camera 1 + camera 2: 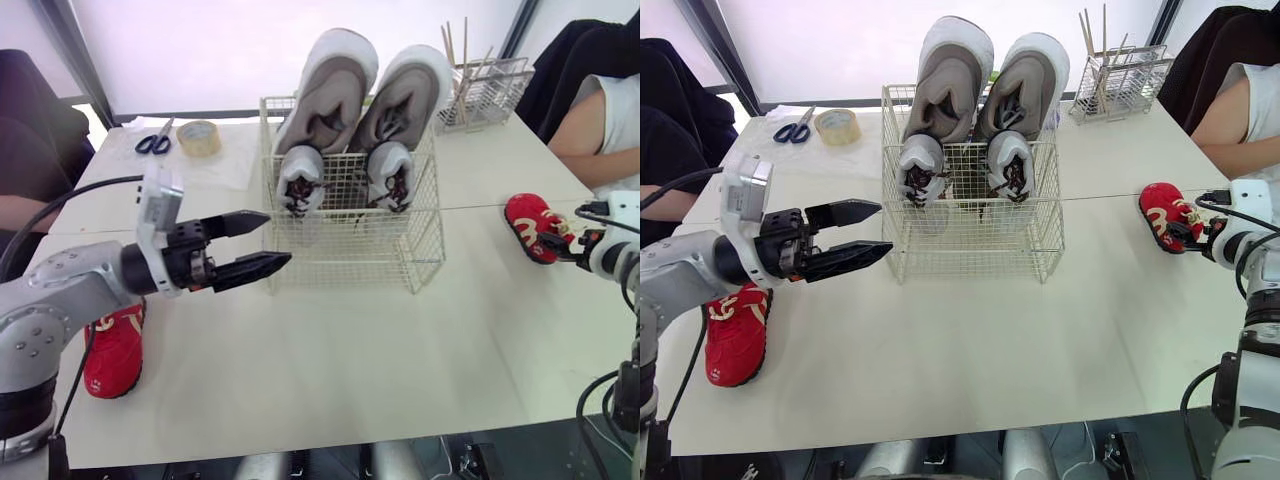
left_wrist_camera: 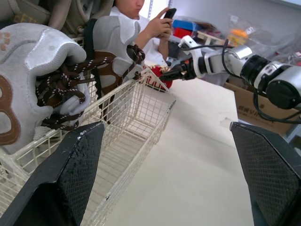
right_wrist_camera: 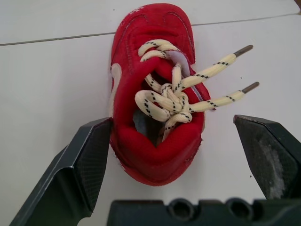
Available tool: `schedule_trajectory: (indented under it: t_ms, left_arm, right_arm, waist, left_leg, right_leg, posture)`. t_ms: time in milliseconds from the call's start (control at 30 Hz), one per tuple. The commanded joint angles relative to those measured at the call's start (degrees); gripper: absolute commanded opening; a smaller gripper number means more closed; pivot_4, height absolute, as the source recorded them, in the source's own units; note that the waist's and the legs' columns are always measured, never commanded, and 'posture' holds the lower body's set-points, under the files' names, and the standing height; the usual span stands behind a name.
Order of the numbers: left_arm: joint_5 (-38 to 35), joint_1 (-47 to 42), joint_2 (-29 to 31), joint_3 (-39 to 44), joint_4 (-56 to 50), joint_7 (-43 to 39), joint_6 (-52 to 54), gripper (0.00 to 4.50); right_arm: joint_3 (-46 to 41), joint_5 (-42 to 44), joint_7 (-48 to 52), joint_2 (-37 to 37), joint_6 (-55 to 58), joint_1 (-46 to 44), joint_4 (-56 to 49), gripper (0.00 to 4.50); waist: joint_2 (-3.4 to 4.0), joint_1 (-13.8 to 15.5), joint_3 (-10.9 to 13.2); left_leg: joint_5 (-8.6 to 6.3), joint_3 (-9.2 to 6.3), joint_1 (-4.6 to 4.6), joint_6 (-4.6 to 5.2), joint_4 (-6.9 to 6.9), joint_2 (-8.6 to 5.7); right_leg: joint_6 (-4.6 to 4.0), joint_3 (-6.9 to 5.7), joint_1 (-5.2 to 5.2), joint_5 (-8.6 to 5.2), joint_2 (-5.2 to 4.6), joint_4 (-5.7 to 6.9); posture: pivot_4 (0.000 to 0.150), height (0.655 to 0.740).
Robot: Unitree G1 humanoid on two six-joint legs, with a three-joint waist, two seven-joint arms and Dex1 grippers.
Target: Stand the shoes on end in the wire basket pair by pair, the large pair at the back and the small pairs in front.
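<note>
A wire basket (image 1: 350, 250) stands at mid-table. Two large grey shoes (image 1: 330, 85) stand on end against its back wall. In front of them, inside the basket, stand two small grey shoes (image 1: 300, 178) with brown laces. One small red shoe (image 1: 530, 225) lies flat on the table at the right. My right gripper (image 3: 171, 122) is open, its fingers on either side of this shoe's heel end. A second red shoe (image 1: 115, 350) lies at the left table edge under my left arm. My left gripper (image 1: 262, 243) hangs open and empty by the basket's front left corner.
Scissors (image 1: 153, 141) and a tape roll (image 1: 199, 137) lie at the back left. A wire rack (image 1: 485, 85) with sticks stands at the back right. One person (image 1: 605, 110) sits at the right side of the table, another (image 1: 30, 130) at the left.
</note>
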Motion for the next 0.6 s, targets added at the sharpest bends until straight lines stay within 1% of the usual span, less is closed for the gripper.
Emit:
schedule_trajectory:
  t_ms: [33, 67, 100, 200, 300, 333, 367, 400, 467, 567, 600]
  left_arm:
    - [0.65, -1.69, -0.06, 0.17, -0.62, 0.34, -1.55, 4.43]
    - [0.88, -1.83, -0.09, 0.05, -0.57, 0.42, -1.6, 4.5]
    - [1.17, -1.99, -0.12, -0.07, -0.54, 0.48, -1.64, 4.5]
    - [1.76, -2.38, -0.21, -0.39, -0.44, 0.56, -1.81, 4.5]
    - [2.81, -2.8, -0.25, -0.97, -0.11, 0.39, -2.31, 4.5]
    - [3.15, -2.96, -0.27, -1.16, 0.06, 0.28, -2.45, 4.5]
    - [3.46, -3.2, -0.29, -1.33, 0.29, 0.17, -2.59, 4.5]
    - [3.67, -3.36, -0.31, -1.44, 0.45, 0.09, -2.69, 4.5]
    - [3.98, -3.77, -0.23, -1.47, 0.98, -0.19, -2.75, 4.5]
    - [3.69, -5.71, -0.43, -0.9, 2.82, 0.14, -2.57, 4.5]
    - [3.75, -6.65, -0.64, -0.72, 3.56, 0.37, -2.73, 4.5]
  right_arm:
    - [0.04, -0.45, -0.18, 1.02, -1.79, -2.66, 2.92, 4.5]
    - [0.08, -0.5, -0.14, 1.48, -1.89, -3.36, 3.76, 3.97]
    - [0.16, -0.61, -0.18, 1.91, -2.01, -3.95, 4.41, 3.67]
    - [0.13, -0.69, -0.11, 2.59, -2.07, -4.99, 5.38, 2.13]
    - [-0.13, -0.43, 0.17, 2.81, -2.07, -5.46, 4.67, 0.7]
    - [-0.18, -0.34, 0.31, 2.61, -1.8, -5.55, 3.97, 0.3]
    - [-0.24, -0.16, 0.78, 2.25, -1.52, -5.67, 2.77, 0.13]
    - [-0.29, -0.04, 1.12, 2.0, -1.33, -5.73, 1.91, 0.08]
    - [-0.69, 0.59, 2.14, 1.47, -0.73, -5.82, -0.88, 0.08]
    - [-2.73, 2.4, 3.99, -0.54, -2.83, -7.02, -9.53, 0.08]
    - [-3.37, 2.08, 3.74, -1.25, -7.3, -7.3, -12.75, 0.08]
  waist:
    - [0.0, -0.07, 0.0]
    - [0.0, -0.09, 0.0]
    - [0.0, -0.1, 0.0]
    - [0.0, -0.17, 0.0]
    - [0.0, -0.29, 0.0]
    - [0.0, -0.32, 0.0]
    - [0.0, -0.32, 0.0]
    - [0.01, -0.3, 0.0]
    - [0.03, -0.36, 0.02]
    - [0.18, -0.37, 0.11]
    - [0.33, -0.36, 0.2]
  left_leg:
    - [0.0, 0.0, 0.04, 0.0, 0.0, 0.0]
    - [0.0, 0.0, 0.09, 0.01, 0.0, 0.0]
    - [0.0, 0.0, 0.11, 0.01, -0.01, 0.0]
    - [0.0, 0.0, 0.11, 0.0, -0.01, 0.0]
    - [0.01, 0.0, 0.11, -0.01, -0.01, 0.0]
    - [0.01, 0.0, 0.11, -0.01, -0.01, 0.0]
    - [0.01, -0.01, 0.12, -0.02, -0.01, 0.0]
    - [0.01, -0.01, 0.12, -0.02, -0.01, 0.0]
    - [0.02, -0.01, 0.12, -0.02, 0.0, 0.0]
    - [0.01, -0.01, 0.11, -0.02, -0.01, 0.0]
    - [0.01, -0.01, 0.12, -0.02, -0.01, 0.0]
  right_leg:
    - [0.0, 0.0, 0.04, 0.0, 0.0, 0.0]
    - [0.0, 0.0, 0.09, 0.0, 0.0, 0.0]
    - [0.0, 0.0, 0.11, 0.0, 0.01, 0.0]
    - [0.0, 0.0, 0.11, 0.0, 0.01, 0.01]
    - [0.01, 0.0, 0.11, 0.01, 0.02, 0.02]
    - [0.02, 0.0, 0.11, 0.01, 0.03, 0.04]
    - [0.02, 0.0, 0.11, 0.01, 0.04, 0.04]
    - [0.02, 0.0, 0.11, 0.01, 0.04, 0.05]
    - [0.05, 0.0, 0.1, 0.03, 0.04, 0.06]
    - [0.1, 0.01, 0.09, 0.06, 0.05, 0.06]
    - [0.13, 0.01, 0.09, 0.07, 0.05, 0.06]
  posture:
    - [0.15, 0.74]
    - [0.15, 0.74]
    - [0.15, 0.74]
    - [0.15, 0.74]
    - [0.15, 0.74]
    - [0.15, 0.74]
    - [0.15, 0.74]
    - [0.15, 0.74]
    - [0.15, 0.74]
    - [0.15, 0.74]
    - [0.15, 0.74]
